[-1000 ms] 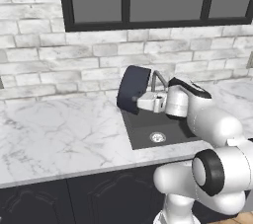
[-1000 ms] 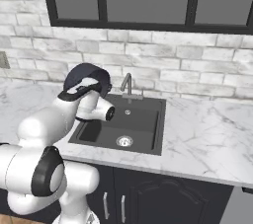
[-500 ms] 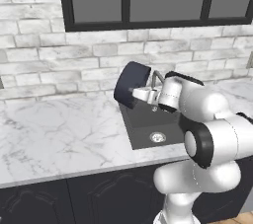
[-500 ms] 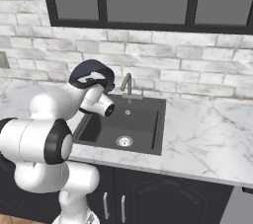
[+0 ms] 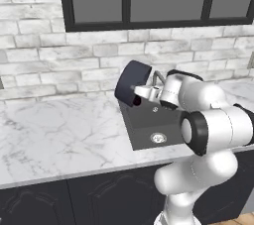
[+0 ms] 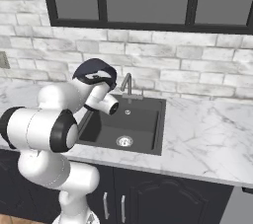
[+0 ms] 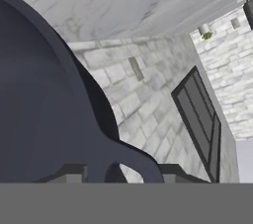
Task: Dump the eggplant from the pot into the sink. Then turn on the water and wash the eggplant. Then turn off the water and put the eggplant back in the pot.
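You have the end effector clamped on a loop handle of the deep dark navy-grey pot, tipped over the far left of the dark rectangular sink; the eggplant is just showing at the pot's mouth, so emptying is still under way.

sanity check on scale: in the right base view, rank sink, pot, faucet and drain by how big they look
1. sink, clearly largest
2. pot, though the arm hides part of it and it is raised nearer the camera, so unsure
3. faucet
4. drain, close to the faucet in looks
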Tool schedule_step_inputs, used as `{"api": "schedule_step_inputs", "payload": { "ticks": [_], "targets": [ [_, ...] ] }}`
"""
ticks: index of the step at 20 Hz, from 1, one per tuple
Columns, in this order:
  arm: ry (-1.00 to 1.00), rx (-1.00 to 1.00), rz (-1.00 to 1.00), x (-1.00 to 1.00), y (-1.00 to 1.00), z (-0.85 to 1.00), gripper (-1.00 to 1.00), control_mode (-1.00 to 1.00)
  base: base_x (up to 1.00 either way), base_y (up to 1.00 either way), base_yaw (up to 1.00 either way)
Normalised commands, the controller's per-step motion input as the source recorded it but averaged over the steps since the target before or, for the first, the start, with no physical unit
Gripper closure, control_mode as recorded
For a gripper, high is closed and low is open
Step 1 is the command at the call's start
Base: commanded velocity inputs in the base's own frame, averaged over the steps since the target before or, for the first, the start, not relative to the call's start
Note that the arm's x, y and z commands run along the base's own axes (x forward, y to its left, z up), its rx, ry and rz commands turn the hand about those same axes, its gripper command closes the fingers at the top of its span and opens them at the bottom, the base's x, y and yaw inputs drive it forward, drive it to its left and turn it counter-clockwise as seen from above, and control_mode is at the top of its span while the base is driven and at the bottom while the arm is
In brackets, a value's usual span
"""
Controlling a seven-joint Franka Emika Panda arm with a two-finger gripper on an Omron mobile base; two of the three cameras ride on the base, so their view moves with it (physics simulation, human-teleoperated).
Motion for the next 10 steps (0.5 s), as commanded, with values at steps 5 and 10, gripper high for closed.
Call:
{"api": "schedule_step_inputs", "payload": {
  "ticks": [5,10],
  "targets": [
    [0.0,0.03,0.0,0.2,-0.13,0.0,1.0,-1.0,0.0,0.0,0.0],
    [0.0,0.03,0.0,0.06,-0.03,0.0,1.0,-1.0,0.0,0.0,0.0]
  ]
}}
